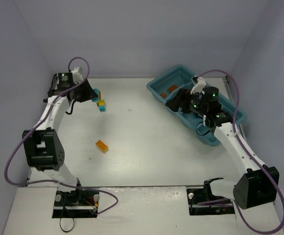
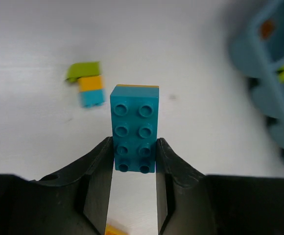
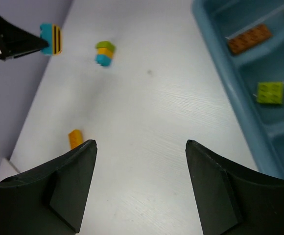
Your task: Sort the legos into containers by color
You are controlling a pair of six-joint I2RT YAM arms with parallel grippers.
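Note:
My left gripper (image 2: 134, 156) is shut on a cyan lego (image 2: 134, 127) with a yellow-orange layer under it, held above the table at the far left (image 1: 96, 94). Just beyond it a lime, yellow-orange and cyan stack (image 2: 86, 88) (image 1: 101, 104) lies on the table. A single yellow-orange lego (image 1: 102, 146) (image 3: 75, 138) lies nearer the middle. The teal tray of containers (image 1: 154, 90) sits at the far right. It holds two brown-orange legos (image 3: 249, 38) in one compartment and a lime one (image 3: 270, 92) in the adjacent one. My right gripper (image 3: 141, 144) hangs open and empty over the tray's inner edge (image 1: 178, 104).
Lavender walls close in the table on the left, back and right. The left arm's cable loops above its wrist (image 1: 78, 63). The right arm's body covers the tray's nearer compartments (image 1: 210, 115).

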